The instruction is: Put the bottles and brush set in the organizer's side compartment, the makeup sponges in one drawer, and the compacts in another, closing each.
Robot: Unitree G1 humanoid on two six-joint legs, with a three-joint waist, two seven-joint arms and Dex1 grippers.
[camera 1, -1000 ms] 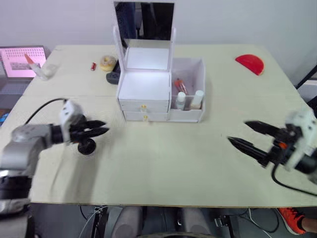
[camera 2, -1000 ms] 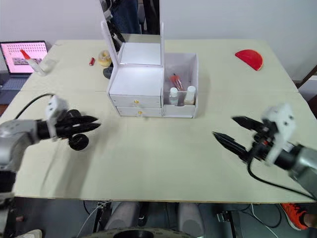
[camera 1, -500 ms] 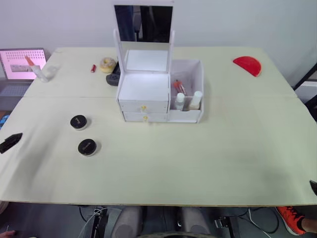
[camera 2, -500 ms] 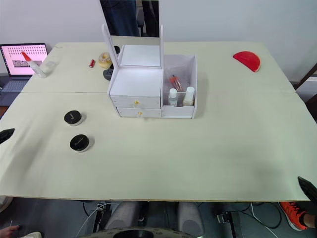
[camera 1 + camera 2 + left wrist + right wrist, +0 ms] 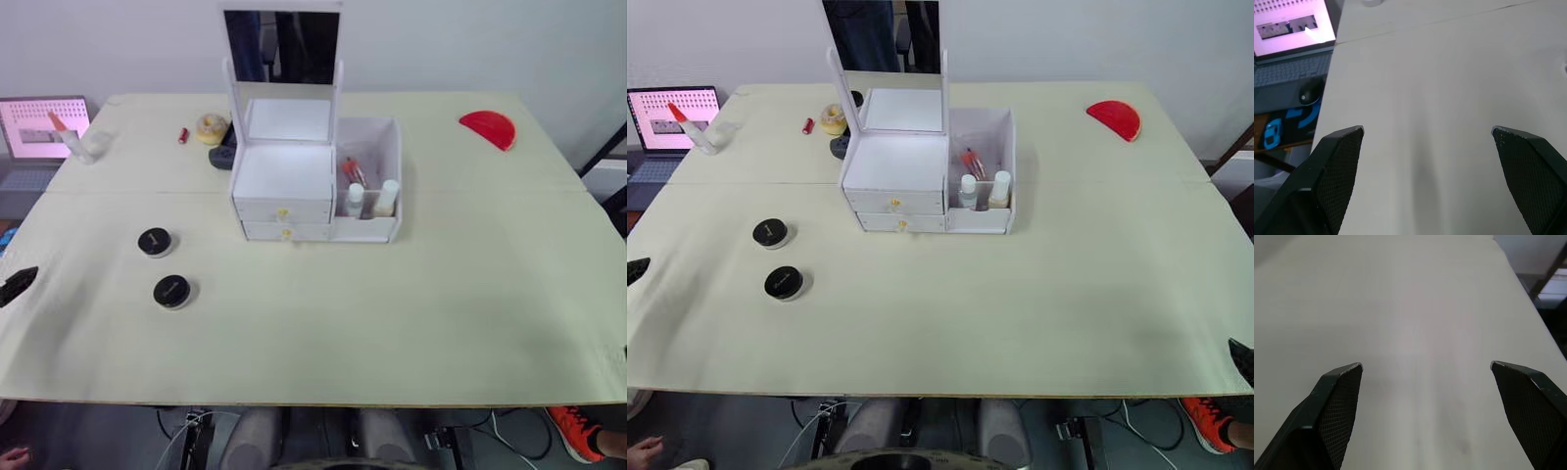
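Note:
The white organizer stands mid-table with its mirror upright and both gold-knobbed drawers shut. Its side compartment holds the two white-capped bottles, one clear and one tan, with the brush set leaning behind them. Two black compacts lie on the table to the organizer's left. The makeup sponges are out of view. My left gripper is open over bare table at the left edge. At the near right corner my right gripper is open and empty.
A laptop and a pink-tipped white tube sit at the far left. A yellow roll, a small red item and a dark object lie behind the organizer. A red semicircular piece is far right.
Both arms have drawn back from over the table to its left and right edges. The compacts and the organizer have not moved.

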